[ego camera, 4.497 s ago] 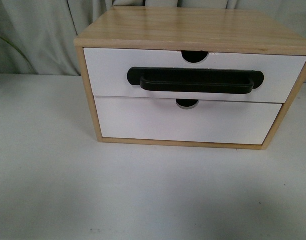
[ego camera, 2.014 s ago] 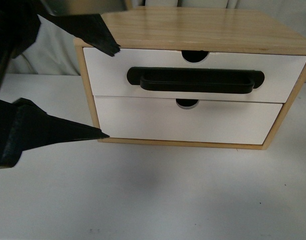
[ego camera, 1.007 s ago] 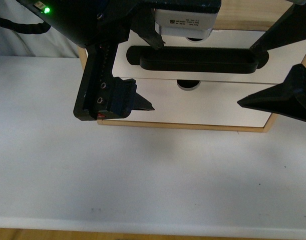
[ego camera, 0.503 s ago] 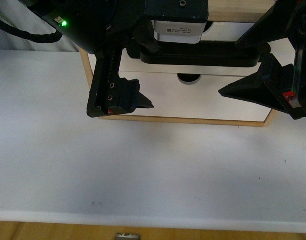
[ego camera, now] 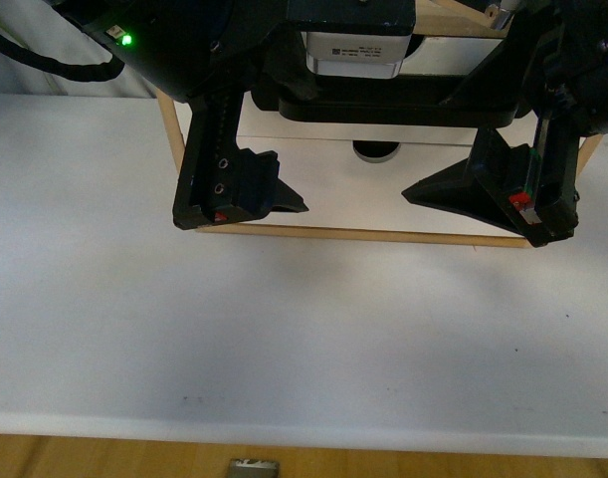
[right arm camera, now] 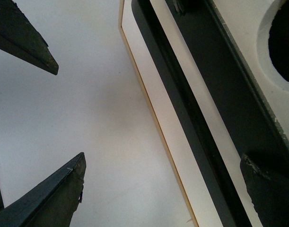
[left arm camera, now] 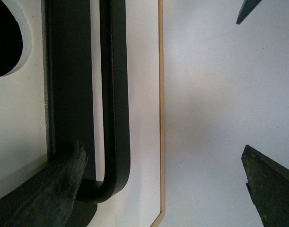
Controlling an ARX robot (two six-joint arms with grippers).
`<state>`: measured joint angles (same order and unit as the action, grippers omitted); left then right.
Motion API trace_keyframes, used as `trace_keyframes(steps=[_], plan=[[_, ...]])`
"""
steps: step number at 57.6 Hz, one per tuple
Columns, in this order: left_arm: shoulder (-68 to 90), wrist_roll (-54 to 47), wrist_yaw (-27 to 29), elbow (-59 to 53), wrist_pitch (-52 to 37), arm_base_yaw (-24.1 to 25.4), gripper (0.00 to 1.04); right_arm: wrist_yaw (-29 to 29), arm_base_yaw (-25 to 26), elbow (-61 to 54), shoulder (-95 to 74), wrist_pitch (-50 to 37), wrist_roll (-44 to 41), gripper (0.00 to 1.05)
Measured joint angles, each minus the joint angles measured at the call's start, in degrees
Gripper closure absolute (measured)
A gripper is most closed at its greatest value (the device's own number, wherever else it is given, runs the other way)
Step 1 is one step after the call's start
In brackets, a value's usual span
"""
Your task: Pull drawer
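The left gripper (ego camera: pixel 289 149) stood with its jaws apart. One finger (left arm camera: pixel 64 189) appeared tucked behind the black bar handle (ego camera: pixel 383 108), and the other hung below it, before the plain lower front (ego camera: pixel 363 199). The right gripper (ego camera: pixel 438 149) was spread likewise at the handle's other end. The drawer (ego camera: pixel 448 58) sat in the wooden cabinet (ego camera: pixel 171 129) toward the table's (ego camera: pixel 284 339) far edge, with no clear opening visible. The reach looked done, and the pull itself seemed hardly begun.
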<state>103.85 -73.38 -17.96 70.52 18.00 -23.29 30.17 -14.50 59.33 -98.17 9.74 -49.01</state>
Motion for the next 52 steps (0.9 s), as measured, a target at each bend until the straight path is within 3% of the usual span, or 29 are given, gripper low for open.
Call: trace_keyframes(steps=[15, 52], plan=[[0.5, -5.8, 4.1, 1.1, 4.2, -1.2, 0.06, -0.5, -0.3, 0.3, 0.0, 0.8, -0.2, 0.09], [-0.8, -8.8, 5.7, 0.9, 10.9, -1.9, 0.06, 0.7, -0.8, 1.1, 1.1, 8.9, -5.5, 0.09]])
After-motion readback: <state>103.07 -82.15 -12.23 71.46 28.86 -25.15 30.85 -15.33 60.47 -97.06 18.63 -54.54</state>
